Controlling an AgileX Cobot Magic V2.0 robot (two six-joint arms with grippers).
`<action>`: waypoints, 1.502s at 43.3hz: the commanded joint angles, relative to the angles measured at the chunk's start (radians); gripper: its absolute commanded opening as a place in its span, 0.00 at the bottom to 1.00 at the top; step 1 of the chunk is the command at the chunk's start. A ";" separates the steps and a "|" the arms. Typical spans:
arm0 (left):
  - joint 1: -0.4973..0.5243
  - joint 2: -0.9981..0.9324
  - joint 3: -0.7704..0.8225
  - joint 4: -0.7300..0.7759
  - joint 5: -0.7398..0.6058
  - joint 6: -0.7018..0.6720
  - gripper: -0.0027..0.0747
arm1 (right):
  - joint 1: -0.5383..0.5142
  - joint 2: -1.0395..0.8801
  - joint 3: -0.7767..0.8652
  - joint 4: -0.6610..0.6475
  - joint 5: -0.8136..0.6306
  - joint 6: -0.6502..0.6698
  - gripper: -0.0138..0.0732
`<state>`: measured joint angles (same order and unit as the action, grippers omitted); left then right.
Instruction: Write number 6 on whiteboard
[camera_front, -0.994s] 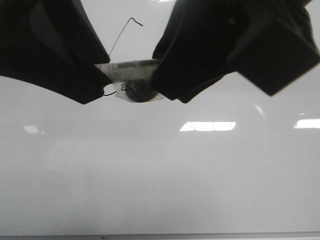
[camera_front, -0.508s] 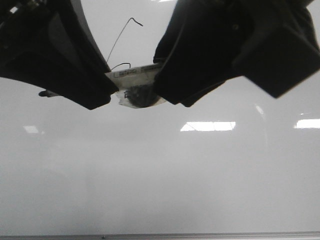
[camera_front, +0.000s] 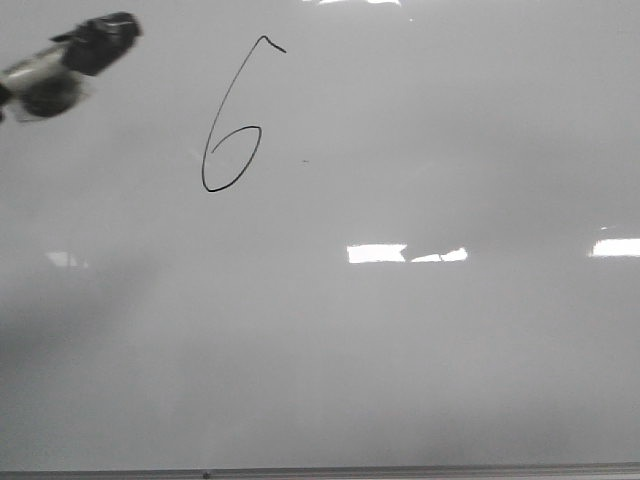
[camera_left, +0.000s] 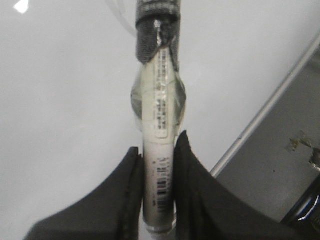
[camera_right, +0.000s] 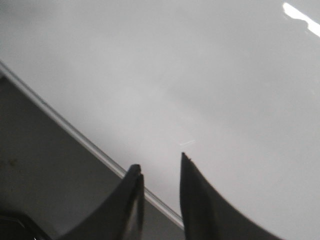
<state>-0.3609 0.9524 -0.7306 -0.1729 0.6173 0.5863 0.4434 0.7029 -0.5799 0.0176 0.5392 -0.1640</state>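
The number 6 (camera_front: 232, 125) is drawn in thin black line on the whiteboard (camera_front: 400, 350), upper left of the front view. The white marker with a dark tip (camera_front: 70, 60) shows at the far left edge there, off to the left of the figure. In the left wrist view my left gripper (camera_left: 159, 150) is shut on the marker (camera_left: 159, 115), its dark tip end (camera_left: 155, 27) pointing away over the board. In the right wrist view my right gripper (camera_right: 160, 167) is open and empty above the whiteboard (camera_right: 200, 75) near its edge (camera_right: 90, 145).
A thin grey edge (camera_front: 320, 472) runs along the bottom of the board in the front view. In the left wrist view the board's edge (camera_left: 265, 110) and a grey surface (camera_left: 280, 185) beyond it show. Bright light reflections (camera_front: 405, 253) lie on the board.
Both arms have pulled out of the front view, uncovering the whole 6. The marker moved from the figure to the far upper left.
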 joint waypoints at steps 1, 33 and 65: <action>0.125 -0.071 0.011 -0.022 -0.078 -0.097 0.09 | -0.090 -0.113 0.056 -0.002 -0.082 0.100 0.19; 0.478 0.225 0.106 -0.093 -0.588 -0.251 0.09 | -0.208 -0.348 0.149 -0.002 -0.079 0.129 0.08; 0.478 0.438 0.106 -0.093 -0.799 -0.251 0.37 | -0.208 -0.348 0.149 -0.002 -0.104 0.129 0.08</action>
<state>0.1142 1.4143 -0.5967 -0.2583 -0.1061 0.3455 0.2421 0.3517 -0.4051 0.0169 0.5184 -0.0350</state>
